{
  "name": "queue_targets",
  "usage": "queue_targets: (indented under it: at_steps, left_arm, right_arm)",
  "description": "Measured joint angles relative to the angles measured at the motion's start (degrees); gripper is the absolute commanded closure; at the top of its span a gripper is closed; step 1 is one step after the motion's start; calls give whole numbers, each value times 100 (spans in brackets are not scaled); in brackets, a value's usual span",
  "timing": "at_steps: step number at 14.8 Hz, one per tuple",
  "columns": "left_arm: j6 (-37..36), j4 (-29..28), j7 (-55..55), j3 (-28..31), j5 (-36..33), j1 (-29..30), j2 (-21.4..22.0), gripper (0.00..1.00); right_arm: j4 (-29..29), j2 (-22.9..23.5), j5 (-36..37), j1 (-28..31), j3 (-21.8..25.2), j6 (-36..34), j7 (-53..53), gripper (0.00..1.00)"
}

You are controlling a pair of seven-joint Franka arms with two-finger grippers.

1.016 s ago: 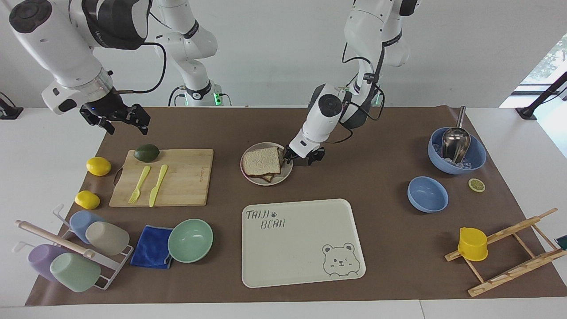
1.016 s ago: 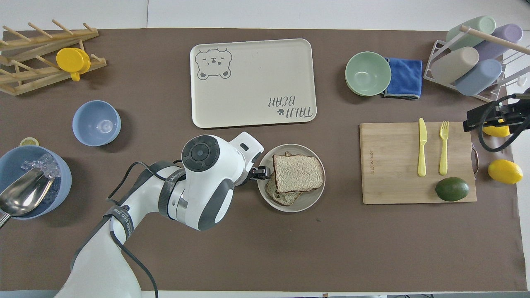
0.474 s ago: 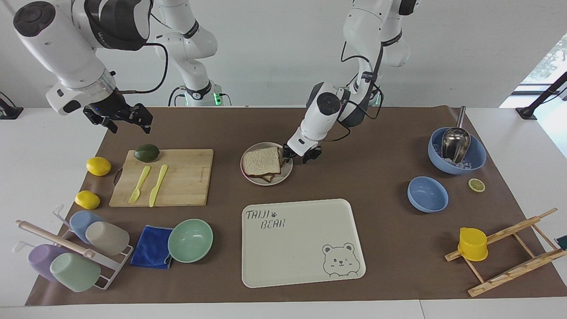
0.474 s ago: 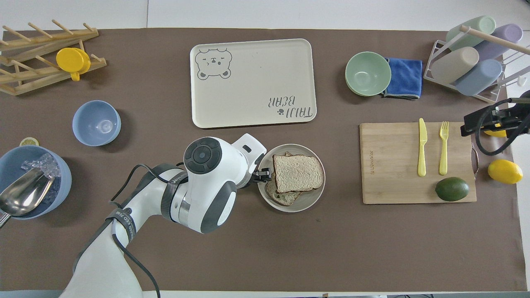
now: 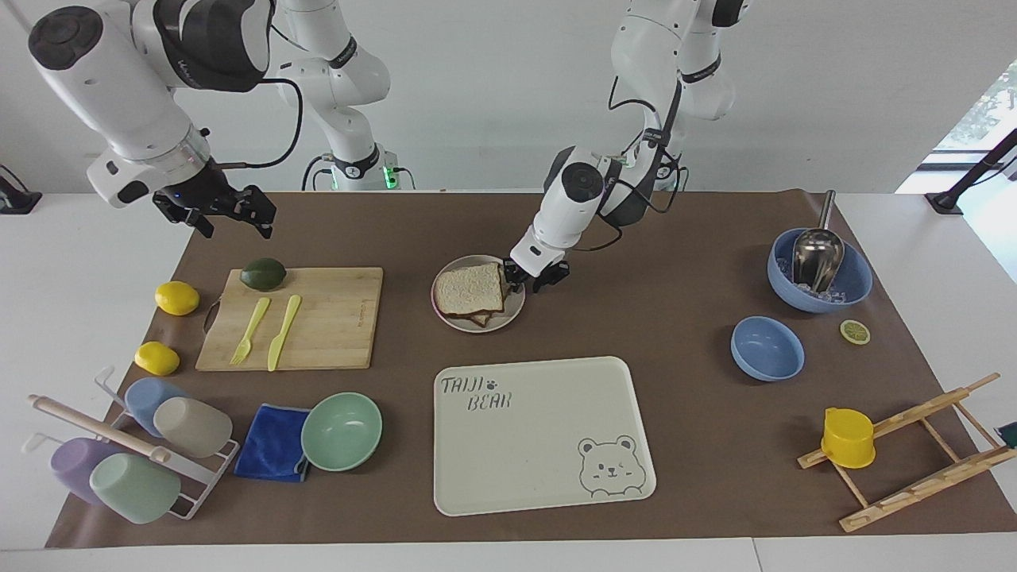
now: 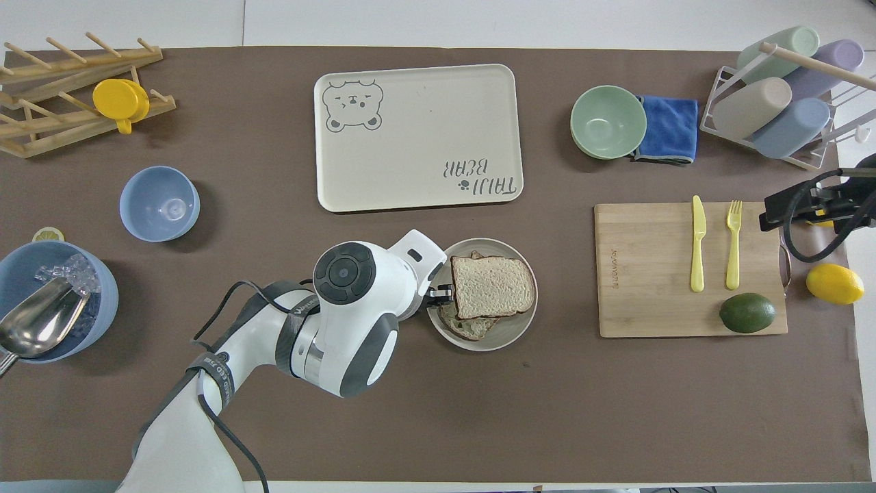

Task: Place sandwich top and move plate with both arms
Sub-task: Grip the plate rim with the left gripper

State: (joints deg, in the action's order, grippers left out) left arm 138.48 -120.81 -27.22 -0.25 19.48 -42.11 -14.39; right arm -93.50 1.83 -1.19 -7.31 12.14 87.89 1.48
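The sandwich top (image 5: 470, 287) lies flat on a second bread slice (image 6: 465, 327) on the small round plate (image 5: 477, 326), mid-table. My left gripper (image 5: 534, 278) is low at the plate's rim, on the side toward the left arm's end of the table. In the overhead view the left gripper (image 6: 438, 293) shows only as a black tip beside the sandwich top (image 6: 491, 286), under the arm's wrist. My right gripper (image 5: 214, 214) hangs open and empty in the air over the table's edge by the cutting board's corner.
A wooden cutting board (image 5: 294, 318) carries an avocado, a fork and a knife. The cream bear tray (image 5: 540, 433) lies farther from the robots than the plate. A mint bowl (image 5: 342, 430), a blue cloth, a cup rack, lemons, two blue bowls and a wooden rack ring the table.
My left arm has shifted a little toward the plate, bringing its gripper closer onto the rim. My right gripper has barely moved. The bread and plate stayed put.
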Motion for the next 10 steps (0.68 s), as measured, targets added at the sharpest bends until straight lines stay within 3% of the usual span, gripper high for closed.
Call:
queue_targets:
  at_steps: [1, 2, 10]
  left_arm:
    - [62, -40, -26, 1, 0, -26, 0, 93]
    - [101, -58, -44, 0, 3, -43, 1, 100]
    - [136, -81, -80, 16, 168, -61, 93, 100]
  right_arm:
    - [-1, 0, 0, -1, 0, 0, 0, 0]
    - [-2, 0, 0, -6, 0, 0, 0, 0]
    - [-2, -5, 0, -51, -2, 0, 0, 0]
